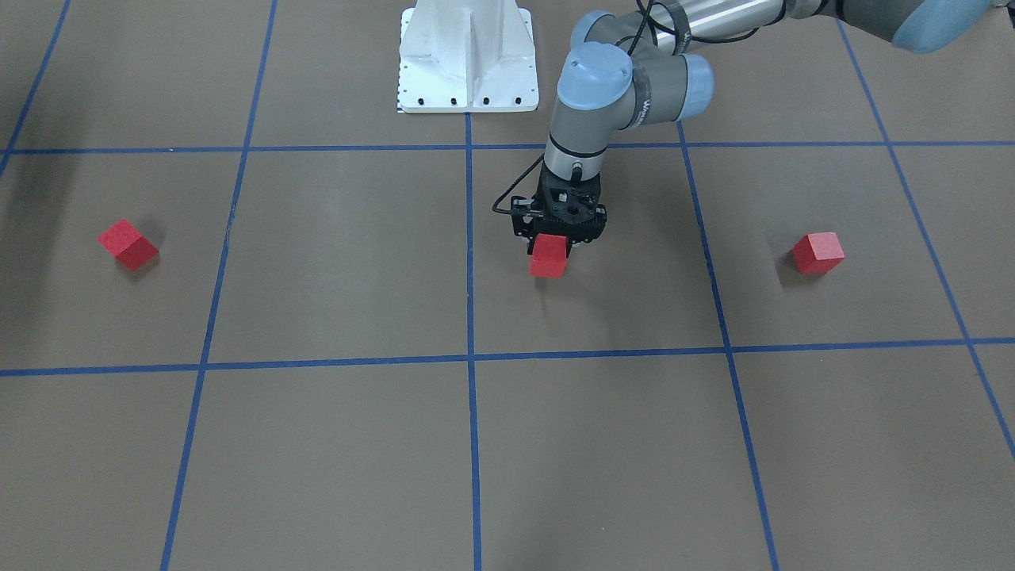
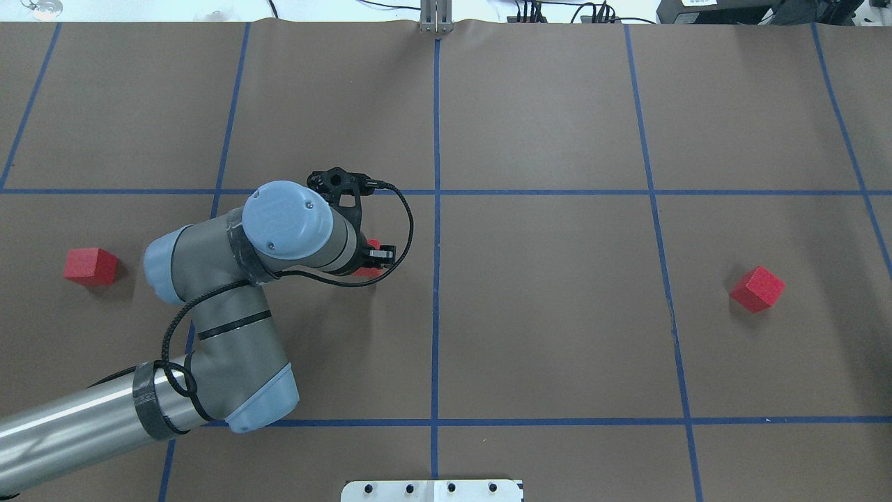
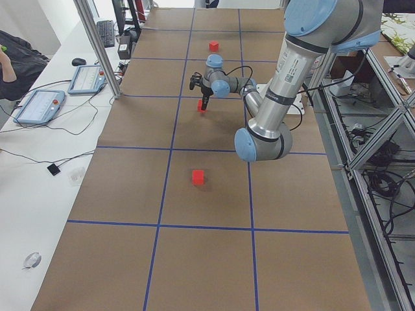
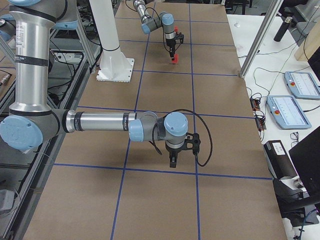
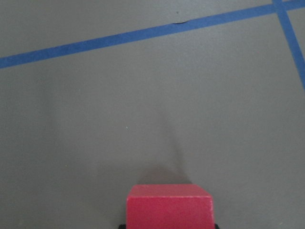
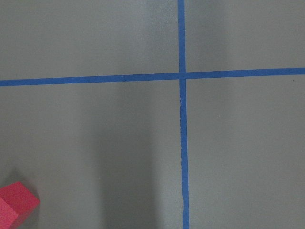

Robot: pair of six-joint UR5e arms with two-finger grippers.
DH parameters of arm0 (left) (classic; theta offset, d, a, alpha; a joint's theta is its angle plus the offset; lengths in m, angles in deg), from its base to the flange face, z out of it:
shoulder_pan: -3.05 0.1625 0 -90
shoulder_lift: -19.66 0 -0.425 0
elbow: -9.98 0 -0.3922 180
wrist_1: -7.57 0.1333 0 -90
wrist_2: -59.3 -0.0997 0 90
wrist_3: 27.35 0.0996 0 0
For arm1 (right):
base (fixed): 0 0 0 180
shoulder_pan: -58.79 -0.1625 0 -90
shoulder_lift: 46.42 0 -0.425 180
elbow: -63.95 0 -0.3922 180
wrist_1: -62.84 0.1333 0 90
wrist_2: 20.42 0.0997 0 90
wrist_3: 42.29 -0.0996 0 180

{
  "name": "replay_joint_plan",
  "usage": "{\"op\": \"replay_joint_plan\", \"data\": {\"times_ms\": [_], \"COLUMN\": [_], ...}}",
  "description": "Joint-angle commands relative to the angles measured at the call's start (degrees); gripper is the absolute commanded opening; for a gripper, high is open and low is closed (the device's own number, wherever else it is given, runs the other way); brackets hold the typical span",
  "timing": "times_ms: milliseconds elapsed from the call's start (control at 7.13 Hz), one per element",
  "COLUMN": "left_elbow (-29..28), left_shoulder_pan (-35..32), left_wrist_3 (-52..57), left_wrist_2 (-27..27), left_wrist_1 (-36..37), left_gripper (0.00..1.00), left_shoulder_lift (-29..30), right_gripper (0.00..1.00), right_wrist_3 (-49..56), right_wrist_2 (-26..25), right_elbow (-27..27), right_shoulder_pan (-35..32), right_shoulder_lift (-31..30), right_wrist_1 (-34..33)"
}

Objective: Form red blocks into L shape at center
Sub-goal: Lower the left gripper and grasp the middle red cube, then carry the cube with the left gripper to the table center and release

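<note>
My left gripper (image 1: 550, 246) is shut on a red block (image 1: 548, 262) and points straight down, just on the robot's side of the center (image 1: 470, 358) and a little to my left of it. The left wrist view shows that block (image 5: 169, 206) at the bottom edge, with its shadow on the brown paper ahead. I cannot tell whether it touches the surface. A second red block (image 2: 90, 266) lies far to my left and a third (image 2: 757, 288) far to my right. My right gripper (image 4: 172, 161) hangs over the table's right end; I cannot tell whether it is open or shut.
The white robot base (image 1: 468, 55) stands behind the left gripper. A red block (image 6: 14, 206) shows in the lower left corner of the right wrist view, beside a blue tape crossing (image 6: 182, 75). A metal post (image 3: 97, 45) and tablets (image 3: 39, 107) line the far side.
</note>
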Motion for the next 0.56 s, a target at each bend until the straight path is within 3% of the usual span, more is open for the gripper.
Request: {"op": "replay_joint_plan", "data": {"times_ms": [0,280,421], "left_elbow": [-8.7,-20.0,-21.2], "left_shoulder_pan": [-1.1,-1.8,-2.9], "left_wrist_3": [-3.6,-4.2,-3.9], "left_wrist_2": [-0.1,-0.1,-0.1], "left_wrist_1": [3.2,2.5,2.4], "left_gripper": [0.00,0.00,0.00], "left_shoulder_lift": [10.6,19.6,20.1], "right_gripper": [0.99,0.99,0.99], "right_wrist_3": [0.0,0.0,0.0], "right_wrist_2": [0.0,-0.1,-0.2], "right_elbow": [-0.1,-0.1,0.0], "right_shoulder_pan": [0.0,0.0,0.0], "right_shoulder_lift": [0.1,0.1,0.2], "right_wrist_1": [0.0,0.0,0.0]}}
